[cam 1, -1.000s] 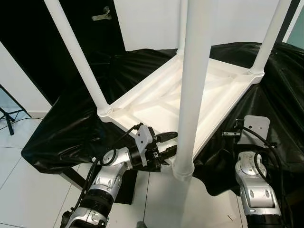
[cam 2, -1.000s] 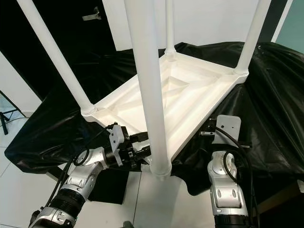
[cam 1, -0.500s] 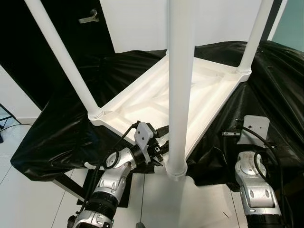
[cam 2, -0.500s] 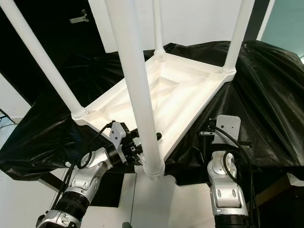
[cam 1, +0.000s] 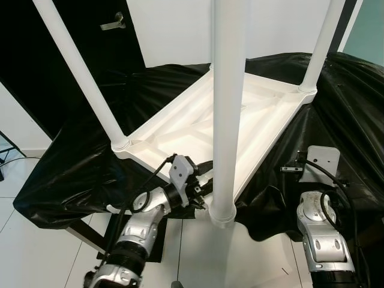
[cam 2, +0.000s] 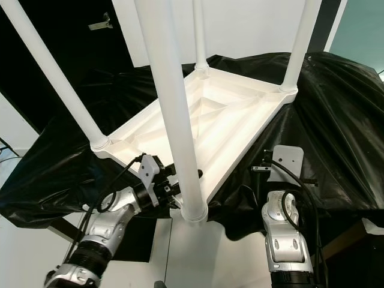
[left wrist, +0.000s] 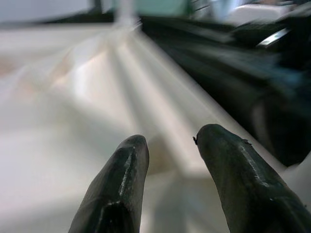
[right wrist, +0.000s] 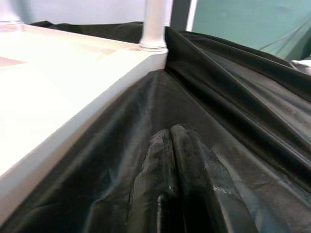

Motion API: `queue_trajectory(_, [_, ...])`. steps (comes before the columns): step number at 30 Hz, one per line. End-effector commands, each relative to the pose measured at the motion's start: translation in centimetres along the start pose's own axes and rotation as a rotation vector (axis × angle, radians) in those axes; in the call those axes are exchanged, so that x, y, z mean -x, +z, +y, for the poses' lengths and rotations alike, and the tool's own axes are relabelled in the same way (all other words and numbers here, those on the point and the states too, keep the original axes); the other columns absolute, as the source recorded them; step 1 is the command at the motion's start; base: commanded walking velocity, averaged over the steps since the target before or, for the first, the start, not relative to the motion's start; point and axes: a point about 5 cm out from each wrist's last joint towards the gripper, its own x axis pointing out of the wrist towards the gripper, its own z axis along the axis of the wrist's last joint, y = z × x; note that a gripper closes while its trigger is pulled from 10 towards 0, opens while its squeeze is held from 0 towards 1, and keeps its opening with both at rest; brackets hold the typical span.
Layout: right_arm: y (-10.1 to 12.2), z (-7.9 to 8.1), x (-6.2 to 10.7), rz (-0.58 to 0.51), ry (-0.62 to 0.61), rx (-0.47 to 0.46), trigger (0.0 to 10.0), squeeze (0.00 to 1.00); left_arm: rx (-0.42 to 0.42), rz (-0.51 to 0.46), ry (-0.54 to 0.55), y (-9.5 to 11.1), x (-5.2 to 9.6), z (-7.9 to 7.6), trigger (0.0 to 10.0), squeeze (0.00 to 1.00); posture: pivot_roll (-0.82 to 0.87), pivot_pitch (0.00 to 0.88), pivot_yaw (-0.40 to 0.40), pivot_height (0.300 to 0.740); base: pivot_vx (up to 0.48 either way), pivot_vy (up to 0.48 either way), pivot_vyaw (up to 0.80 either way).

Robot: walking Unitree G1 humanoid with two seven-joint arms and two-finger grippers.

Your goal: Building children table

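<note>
Left eye view: white kids' table (cam 1: 240,120) lies upside down on a bench draped in black sheet (cam 1: 78,162), underside ribs facing up. Four white legs are in the corner sockets, standing up. Near leg (cam 1: 227,108) runs up the middle of the view, its socket collar at the table corner that overhangs the bench edge, above the white tile floor (cam 1: 36,252).

Left end effector (cam 1: 203,180) sits at the near edge of the table, just beside the near leg's base, wrist angled up from below. Left wrist view: two black fingers (left wrist: 119,189) spread apart with a clear gap, nothing between them, pointing over the white ribbed underside. Whether the tips touch the table I can't tell, the view is blurred.

Right arm (cam 1: 321,234) is raised on the right, beside the table's long edge, grey camera plate on top. Right end effector (right wrist: 171,145): fingers pressed flat together, empty, lying on or just over the black sheet next to the table's rim, aimed toward the far right leg (right wrist: 154,24).

Background: dark door with a metal handle (cam 1: 114,24), white wall (cam 1: 174,30).
</note>
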Motion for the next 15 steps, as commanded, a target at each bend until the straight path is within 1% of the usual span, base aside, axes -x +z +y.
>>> queue_trajectory(1, [0.1, 0.4, 0.0, 0.002, 0.01, -0.013, 10.0, 0.0, -0.001, -0.001, -0.066, 0.3, 0.2, -0.1, 10.0, 0.0, -0.07, 0.0, 0.094, 0.74, 0.0, 0.0, 0.0])
queue_trajectory(5, [0.1, 0.4, -0.1, 0.002, 0.012, -0.013, 10.0, 0.0, -0.015, -0.01, -0.034, 0.5, 0.2, 0.4, 10.0, 0.0, -0.07, 0.0, 0.095, 0.74, 0.0, 0.0, 0.0])
queue_trajectory(7, [0.2, 0.4, -0.1, 0.0, 0.011, -0.013, 10.0, 0.0, -0.01, -0.042, 0.022, 0.8, -0.1, 0.9, 10.0, 0.0, -0.07, 0.0, 0.097, 0.74, 0.0, 0.0, 0.0])
queue_trajectory(8, [0.2, 0.4, -0.1, -0.001, 0.011, -0.013, 10.0, 0.0, -0.007, -0.047, 0.029, 0.9, -0.2, 1.0, 10.0, 0.0, -0.07, 0.0, 0.097, 0.74, 0.0, 0.0, 0.0])
queue_trajectory(13, [0.1, 0.3, -0.1, 0.001, 0.009, -0.008, 10.0, 0.0, -0.024, -0.019, 0.008, 0.8, 0.2, 1.0, 10.0, 0.0, -0.08, 0.0, 0.093, 0.74, 0.0, 0.0, 0.0])
queue_trajectory(15, [0.1, 0.2, -0.1, 0.002, 0.008, -0.006, 10.0, 0.0, -0.024, 0.026, -0.054, 0.6, 0.9, 0.9, 10.0, 0.0, -0.08, 0.0, 0.089, 0.74, 0.0, 0.0, 0.0])
